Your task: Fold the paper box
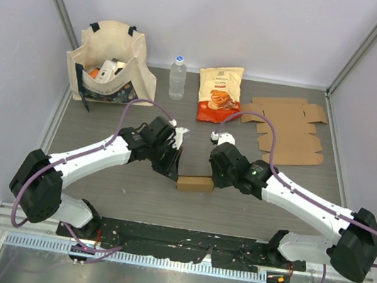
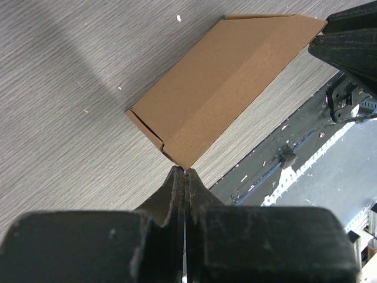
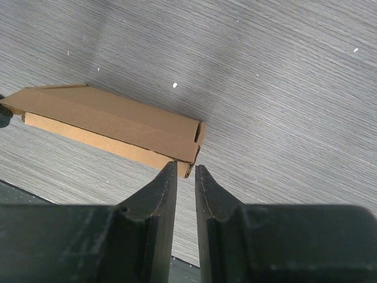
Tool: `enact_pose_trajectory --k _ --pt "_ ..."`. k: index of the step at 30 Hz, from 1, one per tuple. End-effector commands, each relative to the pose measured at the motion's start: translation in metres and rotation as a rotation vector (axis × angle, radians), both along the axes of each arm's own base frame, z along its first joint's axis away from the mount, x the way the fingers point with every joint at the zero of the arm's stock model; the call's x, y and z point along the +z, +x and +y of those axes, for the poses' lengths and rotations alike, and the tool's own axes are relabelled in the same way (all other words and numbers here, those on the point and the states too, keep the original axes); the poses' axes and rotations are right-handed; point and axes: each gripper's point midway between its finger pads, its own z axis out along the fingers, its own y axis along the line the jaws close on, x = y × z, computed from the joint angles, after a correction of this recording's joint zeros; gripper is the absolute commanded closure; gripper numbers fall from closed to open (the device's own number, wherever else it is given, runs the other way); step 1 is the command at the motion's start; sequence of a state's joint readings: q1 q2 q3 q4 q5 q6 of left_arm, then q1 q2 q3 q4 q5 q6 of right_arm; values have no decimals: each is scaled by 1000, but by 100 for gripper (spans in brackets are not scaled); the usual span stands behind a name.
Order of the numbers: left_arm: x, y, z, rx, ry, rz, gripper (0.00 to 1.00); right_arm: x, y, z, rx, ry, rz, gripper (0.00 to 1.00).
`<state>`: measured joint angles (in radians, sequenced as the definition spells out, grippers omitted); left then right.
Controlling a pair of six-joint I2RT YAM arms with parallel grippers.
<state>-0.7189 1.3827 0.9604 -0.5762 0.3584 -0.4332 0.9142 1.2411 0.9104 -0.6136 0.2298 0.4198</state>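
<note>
Small brown corrugated-cardboard box (image 1: 195,183), partly folded into a low flat package, is held above the grey wood-grain desk (image 1: 130,193). It is near the front edge, midway between the two arms.

Left end effector (image 2: 184,172): fingers pressed together with no gap showing. The tips are right at the box's near corner. Cannot tell whether a sliver of cardboard is caught between them.

Right end effector (image 3: 186,168): fingers spread only a narrow slit. The box's end corner sits just at the mouth of that slit. It does not look gripped.

Handling, as judged from here:
- Light enough that a one-sided push would likely slide it across the smooth desk if set down.
- Panels are stiff between creases but hinge freely along the scored lines.
- Edges are thin and would crush or tear under a hard pinch.
- One end shows a loose tuck flap and an open seam.

Best hold is probably a flap edge or end corner. One arm braces the opposite end while the other turns the flap in.

Far side of the desk:
- flat unfolded cardboard blank (image 1: 287,128)
- orange snack bag (image 1: 219,92)
- clear water bottle (image 1: 177,77)
- cream canvas tote (image 1: 108,60)

All are well apart from the work.
</note>
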Motion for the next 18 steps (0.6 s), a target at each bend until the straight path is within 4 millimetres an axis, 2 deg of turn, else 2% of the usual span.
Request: enact_pose_trajectory --k 1,8,18 --pt "7 2 0 -14 -14 -40 99 10 10 3 -15 8 -43 75" --pt "7 1 -1 -20 -15 -41 100 10 11 4 6 6 -49 76" --pt "6 1 -2 -17 -7 -60 100 6 12 13 50 30 -58 86"
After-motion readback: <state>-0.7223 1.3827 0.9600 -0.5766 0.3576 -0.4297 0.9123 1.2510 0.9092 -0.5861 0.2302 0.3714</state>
